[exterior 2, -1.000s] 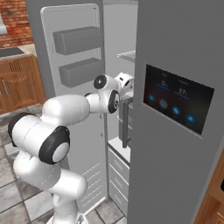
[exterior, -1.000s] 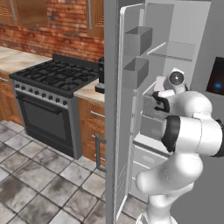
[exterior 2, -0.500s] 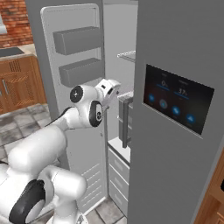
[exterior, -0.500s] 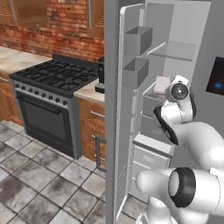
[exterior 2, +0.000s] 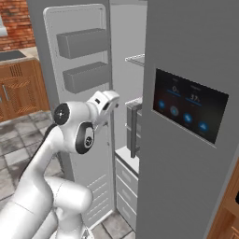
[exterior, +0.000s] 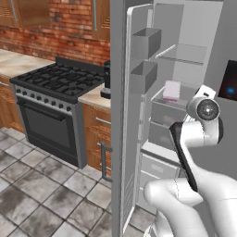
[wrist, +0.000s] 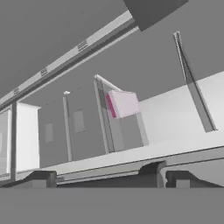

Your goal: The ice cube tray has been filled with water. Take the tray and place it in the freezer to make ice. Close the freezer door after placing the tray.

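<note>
Both base views flank the open freezer (exterior: 185, 69) — the rolled hand view peers in close.

Red brick back wall (exterior: 55, 39) behind a black gas range with dark oven front (exterior: 48, 111). Wooden base cabinets (exterior: 97, 139) under a pale stone countertop (exterior: 21, 65); wooden wall cabinets (exterior: 21, 11) above. Mottled grey-brown tiled floor (exterior: 41, 194).

Ahead of our claw (wrist: 105, 177), the tray (exterior: 171, 90) lies on a shelf (exterior: 183, 99) inside the freezer (exterior 2: 186, 60). The freezer door (exterior: 134, 115) stands open to our claw's left, the stove (exterior: 55, 88) beyond it.
</note>
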You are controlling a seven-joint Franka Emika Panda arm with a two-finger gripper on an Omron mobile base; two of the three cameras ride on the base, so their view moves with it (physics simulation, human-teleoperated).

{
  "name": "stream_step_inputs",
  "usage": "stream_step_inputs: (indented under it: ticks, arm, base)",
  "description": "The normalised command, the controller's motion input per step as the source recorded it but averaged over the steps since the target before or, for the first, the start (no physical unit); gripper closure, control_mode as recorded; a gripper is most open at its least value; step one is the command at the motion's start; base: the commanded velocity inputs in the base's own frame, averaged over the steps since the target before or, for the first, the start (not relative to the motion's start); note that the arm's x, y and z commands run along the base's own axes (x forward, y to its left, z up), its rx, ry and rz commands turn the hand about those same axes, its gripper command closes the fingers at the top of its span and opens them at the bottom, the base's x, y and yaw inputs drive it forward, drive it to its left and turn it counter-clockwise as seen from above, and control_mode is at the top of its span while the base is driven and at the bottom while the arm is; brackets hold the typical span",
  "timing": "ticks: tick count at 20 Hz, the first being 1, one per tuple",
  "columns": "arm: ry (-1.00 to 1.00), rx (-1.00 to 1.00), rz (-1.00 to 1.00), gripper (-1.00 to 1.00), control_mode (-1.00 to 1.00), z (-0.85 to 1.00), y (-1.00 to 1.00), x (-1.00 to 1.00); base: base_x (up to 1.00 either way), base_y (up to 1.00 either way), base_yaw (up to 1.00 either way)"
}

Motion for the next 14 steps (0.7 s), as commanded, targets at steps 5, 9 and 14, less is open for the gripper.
stream_step_inputs:
  ticks: [5, 9, 14]
  arm:
    - [0.02, 0.0, 0.0, -1.0, -1.0, 0.38, 0.28, -0.4]
    - [0.03, -0.02, 0.0, -1.0, -1.0, 0.11, 0.49, -0.12]
    - [0.02, -0.04, -0.01, -1.0, -1.0, 0.0, 0.59, -0.22]
  base:
    - [0.0, 0.0, 0.0]
    - [0.0, 0.0, 0.0]
    - [0.0, 0.0, 0.0]
